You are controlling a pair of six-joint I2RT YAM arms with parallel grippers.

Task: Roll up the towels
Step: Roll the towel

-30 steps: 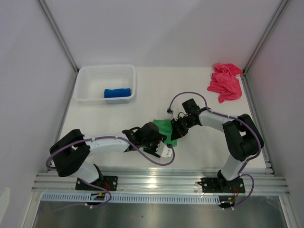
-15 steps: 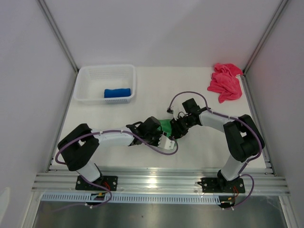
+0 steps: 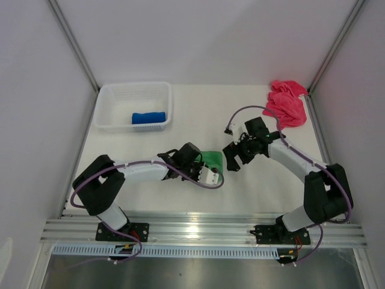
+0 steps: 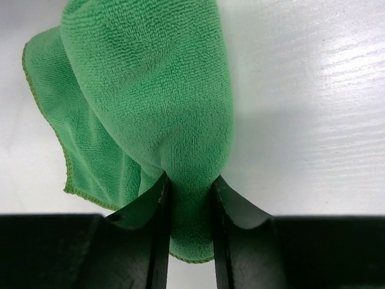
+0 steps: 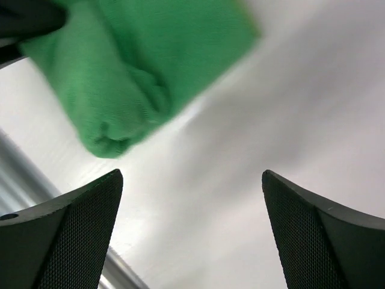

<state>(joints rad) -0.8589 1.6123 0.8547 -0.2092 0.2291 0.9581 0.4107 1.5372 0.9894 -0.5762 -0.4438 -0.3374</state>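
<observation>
The green towel [image 3: 212,159] lies near the middle of the tabletop [image 3: 198,114], a bit toward 6 o'clock. It is bunched up into a soft fat fold. The left gripper [image 3: 208,167] is clenched on it. Close up, its two black fingers [image 4: 157,205] pinch the thick fold of the green towel [image 4: 156,108] from both sides, and the left gripper [image 4: 189,192] sits at 6 o'clock with the cloth running up to 12 o'clock. A thin flat edge of the cloth sticks out at 9 o'clock and lies on the white top. The right gripper [image 3: 233,155] is just beside the towel, at its 3 o'clock. It is wide open and holds nothing. From its own camera the right gripper [image 5: 191,174] shows bare tabletop between its fingers [image 5: 78,235], and the green towel [image 5: 132,66] is a blurry lump at 11 o'clock. The blue towel [image 3: 148,117] is rolled up and lies inside the white basket [image 3: 133,86] at 10 o'clock. The pink towel [image 3: 284,105] is a crumpled heap in the corner at 2 o'clock, close to the right arm's cable.
</observation>
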